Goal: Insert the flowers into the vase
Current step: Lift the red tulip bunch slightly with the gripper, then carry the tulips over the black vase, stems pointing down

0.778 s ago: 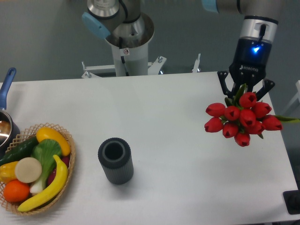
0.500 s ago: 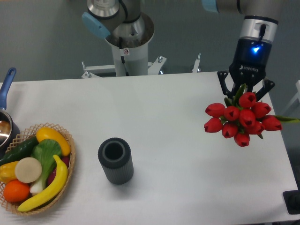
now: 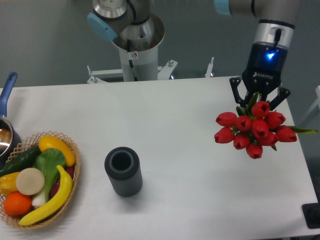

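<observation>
The flowers (image 3: 253,130), a tight bunch of red tulip buds with green leaves, hang above the right side of the white table. My gripper (image 3: 258,99) is right behind and above the buds, shut on their stems, which the buds mostly hide. The vase (image 3: 123,171), a dark grey ribbed cylinder with an open round mouth, stands upright near the table's front, far to the left of the bunch.
A wicker basket (image 3: 74,152) of fruit and vegetables sits at the front left. A pot with a blue handle (image 3: 7,90) pokes in at the left edge. The arm's base column (image 3: 136,52) rises behind the table. A dark object (image 3: 312,215) is at the lower right corner.
The gripper and the bunch have shifted slightly to the left. The vase and basket have not moved.
</observation>
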You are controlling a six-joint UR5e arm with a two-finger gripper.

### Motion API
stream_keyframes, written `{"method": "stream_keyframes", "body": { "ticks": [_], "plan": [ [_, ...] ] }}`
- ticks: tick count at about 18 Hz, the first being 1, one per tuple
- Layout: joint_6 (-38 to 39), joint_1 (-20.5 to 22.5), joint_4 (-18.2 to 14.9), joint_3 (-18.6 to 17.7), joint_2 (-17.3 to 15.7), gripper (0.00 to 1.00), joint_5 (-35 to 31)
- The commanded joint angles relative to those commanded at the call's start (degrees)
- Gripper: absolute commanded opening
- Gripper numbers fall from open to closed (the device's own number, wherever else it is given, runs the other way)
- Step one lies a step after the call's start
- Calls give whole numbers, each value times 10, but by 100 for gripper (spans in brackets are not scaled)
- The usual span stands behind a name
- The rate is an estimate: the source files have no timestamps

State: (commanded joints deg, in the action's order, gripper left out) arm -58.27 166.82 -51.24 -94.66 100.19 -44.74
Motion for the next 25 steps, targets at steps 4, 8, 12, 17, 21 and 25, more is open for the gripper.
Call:
{"method": "stream_keyframes", "body": {
  "ticks": [4, 8, 12, 17, 21, 25],
  "plan": [
    [-1, -11, 3, 2, 1, 29, 0],
    [3, -53, 27, 15, 2, 32, 21],
    [4, -79, 34, 17, 1, 32, 97],
    [0, -114, 37, 11, 2, 32, 188],
    [-26, -136, 39, -1, 15, 32, 269],
    [-53, -161, 40, -6, 35, 32, 332]
  ]
}}
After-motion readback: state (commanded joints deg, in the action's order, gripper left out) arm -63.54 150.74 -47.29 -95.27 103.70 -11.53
